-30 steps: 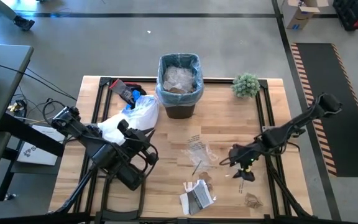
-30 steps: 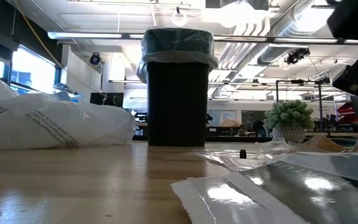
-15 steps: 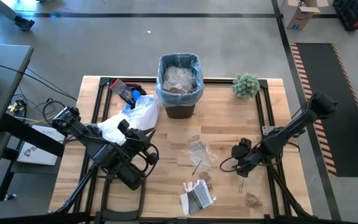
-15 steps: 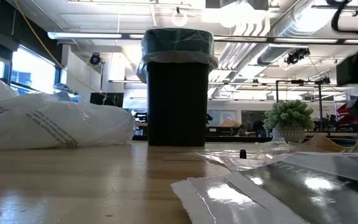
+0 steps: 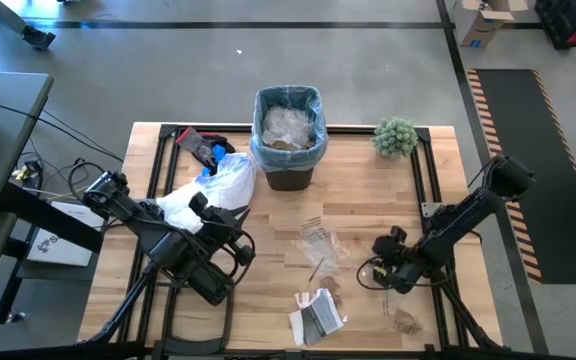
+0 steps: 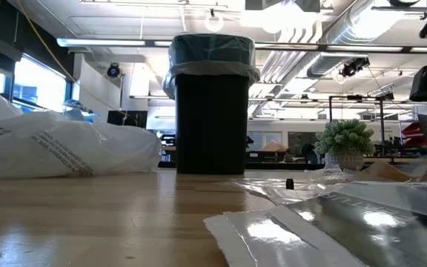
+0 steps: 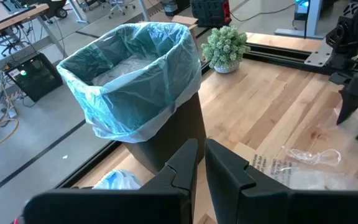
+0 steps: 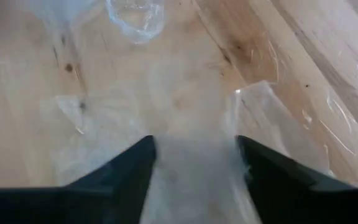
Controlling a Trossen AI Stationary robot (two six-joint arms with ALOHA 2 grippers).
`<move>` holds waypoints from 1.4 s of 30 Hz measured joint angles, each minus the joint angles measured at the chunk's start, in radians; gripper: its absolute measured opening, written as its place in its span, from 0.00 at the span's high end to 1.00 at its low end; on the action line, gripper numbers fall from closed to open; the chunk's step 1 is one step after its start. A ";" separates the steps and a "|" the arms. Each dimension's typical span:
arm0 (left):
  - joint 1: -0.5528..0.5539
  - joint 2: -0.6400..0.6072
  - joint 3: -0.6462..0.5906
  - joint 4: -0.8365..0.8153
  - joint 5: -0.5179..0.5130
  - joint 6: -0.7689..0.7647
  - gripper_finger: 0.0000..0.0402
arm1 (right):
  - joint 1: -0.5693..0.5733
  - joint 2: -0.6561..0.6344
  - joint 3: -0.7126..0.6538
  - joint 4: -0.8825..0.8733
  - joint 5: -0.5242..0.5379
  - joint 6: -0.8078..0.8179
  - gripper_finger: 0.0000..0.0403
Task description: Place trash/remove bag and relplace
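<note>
- Left arm is held raised, left of the bin, its links folded back toward the table's front-left.
- Left gripper points at the bin from the near-left side; its two dark fingers lie almost together, only a thin slit between them.
- Right arm reaches in from the far right of the bin, elbow raised, forearm sloping down toward the table.
- Right gripper sits low, in front and to the right of the bin, tips turned down.
- Its fingers stand apart, flanking a clear wrapper that lies between them; whether they touch it cannot be told.
</note>
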 joint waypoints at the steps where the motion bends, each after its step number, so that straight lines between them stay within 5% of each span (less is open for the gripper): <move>1: 0.000 0.000 0.000 0.000 0.003 0.000 0.97 | 0.001 0.000 0.000 -0.003 0.005 0.005 0.58; 6: -0.008 0.000 0.000 0.000 0.013 0.000 0.97 | -0.008 0.000 -0.002 -0.012 0.027 0.036 0.92; 8: -0.014 0.000 0.000 0.000 0.011 0.000 0.97 | -0.021 -0.009 0.004 -0.035 0.034 0.027 0.97; 14: -0.052 -0.002 0.000 0.001 -0.030 0.000 0.97 | -0.144 -0.114 0.115 -0.180 0.012 -0.119 1.00; 23: -0.115 -0.008 0.012 -0.004 -0.106 0.018 0.97 | -0.396 -0.261 0.404 -0.142 0.046 -0.639 1.00; 35: -0.150 -0.012 0.013 -0.004 -0.157 0.025 0.97 | -0.788 -0.194 0.845 0.560 0.020 -1.408 1.00; 38: -0.150 -0.012 0.013 -0.005 -0.158 0.025 0.97 | -0.909 -0.113 0.892 0.688 -0.086 -1.435 1.00; 42: -0.147 -0.012 0.013 -0.005 -0.158 0.026 0.97 | -1.041 0.040 0.948 0.636 -0.238 -1.370 1.00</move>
